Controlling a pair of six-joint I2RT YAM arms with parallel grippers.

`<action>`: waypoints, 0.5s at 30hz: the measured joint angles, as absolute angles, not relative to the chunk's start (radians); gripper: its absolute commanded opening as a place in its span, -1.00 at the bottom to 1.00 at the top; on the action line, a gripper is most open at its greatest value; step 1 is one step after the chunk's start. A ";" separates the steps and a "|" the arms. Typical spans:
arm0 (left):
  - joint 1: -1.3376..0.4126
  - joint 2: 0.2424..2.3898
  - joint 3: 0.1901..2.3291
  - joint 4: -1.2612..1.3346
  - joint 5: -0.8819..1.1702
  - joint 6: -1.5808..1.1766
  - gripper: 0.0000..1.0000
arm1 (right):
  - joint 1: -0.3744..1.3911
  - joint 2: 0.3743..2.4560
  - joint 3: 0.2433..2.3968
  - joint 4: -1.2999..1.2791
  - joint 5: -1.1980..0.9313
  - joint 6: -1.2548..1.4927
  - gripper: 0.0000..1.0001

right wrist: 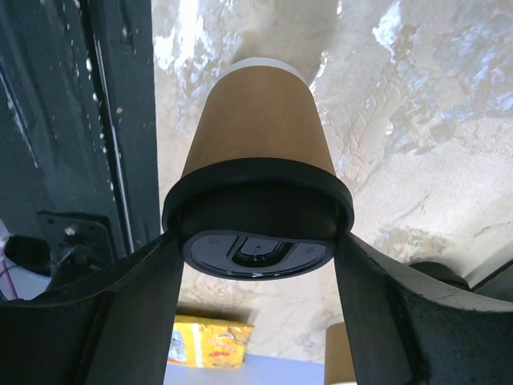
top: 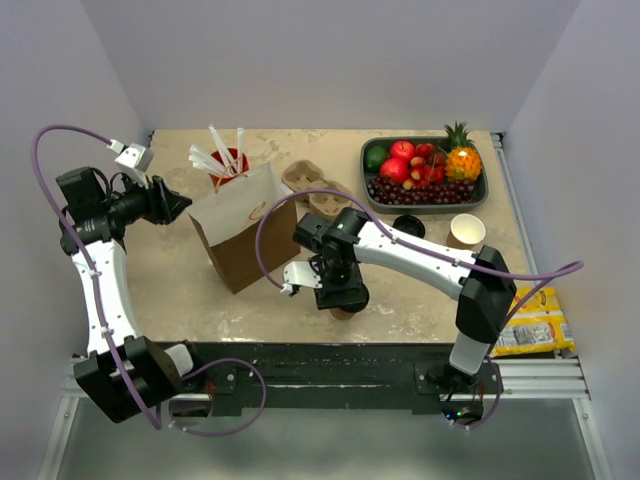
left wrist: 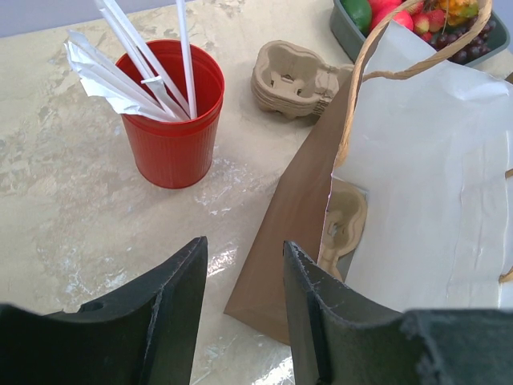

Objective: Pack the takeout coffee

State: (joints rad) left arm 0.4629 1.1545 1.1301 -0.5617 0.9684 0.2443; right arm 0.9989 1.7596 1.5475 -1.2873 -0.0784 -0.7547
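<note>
Standing unsupported on the bench (top: 190,290), the open paper bag (top: 240,228) is risking a tip if the cup clips its rim, since the left jaws are hanging spread just beside its left edge, gripping nothing. The takeout coffee (right wrist: 258,136) is waiting near-centre, right of the bag, between the right jaws, which are pinching only its black lid (right wrist: 256,241). Lifting by that lid is risking it popping off.

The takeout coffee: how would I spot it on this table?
Find the brown paper bag mid-table; just right of it, the right pincer grips the takeout coffee. It alone wears a black lid; the other tan cup by the fruit tray is open-topped.
</note>
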 measured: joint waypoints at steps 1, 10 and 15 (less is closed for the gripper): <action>0.463 1.155 1.130 -0.562 0.968 0.244 -0.05 | 0.999 1.760 1.544 -1.275 -0.081 -0.747 0.26; 0.463 1.163 1.130 -0.562 0.969 0.242 -0.04 | 0.984 1.695 1.464 -1.140 -0.158 -0.705 0.98; 0.463 1.172 1.130 -0.562 0.969 0.224 -0.04 | 0.959 1.620 1.427 -1.061 -0.197 -0.696 0.98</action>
State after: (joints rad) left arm 0.4629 1.1725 1.1301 -0.5621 0.9688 0.2245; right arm 0.9592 1.6199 1.4273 -1.0611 -0.1967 -0.6960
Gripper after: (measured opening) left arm 0.477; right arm 0.986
